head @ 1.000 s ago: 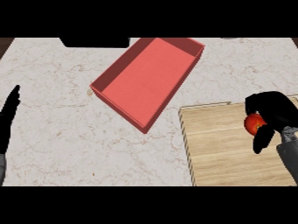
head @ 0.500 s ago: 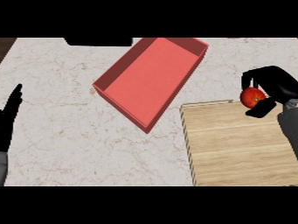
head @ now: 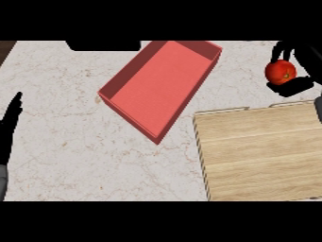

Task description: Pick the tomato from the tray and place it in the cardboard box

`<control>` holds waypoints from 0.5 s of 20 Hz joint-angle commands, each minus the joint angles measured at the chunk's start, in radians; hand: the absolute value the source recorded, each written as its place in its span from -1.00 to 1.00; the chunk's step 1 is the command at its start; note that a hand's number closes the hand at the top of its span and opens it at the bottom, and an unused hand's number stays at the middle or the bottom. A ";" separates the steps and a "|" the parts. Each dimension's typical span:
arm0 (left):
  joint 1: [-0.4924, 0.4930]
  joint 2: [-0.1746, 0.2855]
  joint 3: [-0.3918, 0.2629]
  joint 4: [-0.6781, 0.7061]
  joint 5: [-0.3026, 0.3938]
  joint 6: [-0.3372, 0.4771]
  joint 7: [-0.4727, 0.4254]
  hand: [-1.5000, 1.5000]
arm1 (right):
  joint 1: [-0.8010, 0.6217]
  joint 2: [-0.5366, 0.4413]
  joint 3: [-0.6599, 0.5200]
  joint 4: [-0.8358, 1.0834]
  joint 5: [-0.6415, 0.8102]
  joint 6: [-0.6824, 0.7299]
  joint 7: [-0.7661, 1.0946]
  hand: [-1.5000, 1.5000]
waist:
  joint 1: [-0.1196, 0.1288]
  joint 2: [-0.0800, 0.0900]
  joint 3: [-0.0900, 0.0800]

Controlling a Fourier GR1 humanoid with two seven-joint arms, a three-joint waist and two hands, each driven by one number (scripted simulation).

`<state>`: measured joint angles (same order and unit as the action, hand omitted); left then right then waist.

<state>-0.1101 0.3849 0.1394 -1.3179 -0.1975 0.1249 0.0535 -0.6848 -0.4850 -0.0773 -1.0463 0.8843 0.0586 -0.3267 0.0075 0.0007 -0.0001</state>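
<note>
The right hand [head: 317, 60] is curling round the tomato [head: 280, 72], with the fingers wrapping over its top and right side and the thumb closing in beneath it. The red tomato is showing on the hand's left side, at the view's upper right. It is sitting in the hand's grip beyond the far edge of the wooden tray [head: 264, 153], over the pale marble table [head: 72, 94], not in the tray and not in the box. The grey right forearm is running down the view's right edge, crossing the tray's right side.

The tray is lying at the lower right of the table. To the left of the tomato, well apart from it, the red open box [head: 165, 85] is lying at a slant, its near corner just beside the tray's far left corner.

The left hand [head: 2, 139] is resting at the view's left edge, its fingers straight and pressed together, pointing up and holding nothing.
</note>
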 commanded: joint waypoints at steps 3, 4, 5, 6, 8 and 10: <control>0.007 0.009 0.011 0.003 -0.010 -0.013 -0.009 0.00 | -0.074 0.079 0.013 -0.078 -0.049 0.018 -0.017 1.00 | -0.001 -0.001 0.000; 0.033 -0.010 -0.014 -0.086 -0.022 -0.005 0.037 0.00 | -0.113 0.054 -0.003 -0.055 -0.065 0.070 -0.014 1.00 | 0.004 -0.002 0.000; -0.031 0.010 0.031 0.055 0.008 -0.027 -0.029 0.00 | -0.143 0.097 0.017 -0.050 -0.062 0.073 0.013 1.00 | -0.001 0.001 -0.001; -0.002 0.000 0.011 -0.004 -0.002 -0.023 -0.002 0.00 | -0.220 0.086 -0.006 0.021 -0.088 0.112 0.003 1.00 | 0.011 0.002 0.000; 0.030 -0.012 0.011 -0.025 -0.007 -0.013 0.000 0.00 | -0.204 0.156 0.018 -0.067 -0.104 0.147 0.086 1.00 | 0.002 -0.003 0.000; 0.007 0.024 0.024 -0.052 0.003 -0.046 0.038 0.00 | -0.274 0.168 -0.027 0.031 -0.138 0.144 0.082 1.00 | 0.011 0.000 0.000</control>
<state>-0.1082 0.3897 0.1529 -1.3309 -0.2009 0.1007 0.0613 -0.8762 -0.3607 -0.0766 -1.0622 0.7931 0.1643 -0.2797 0.0123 0.0003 -0.0004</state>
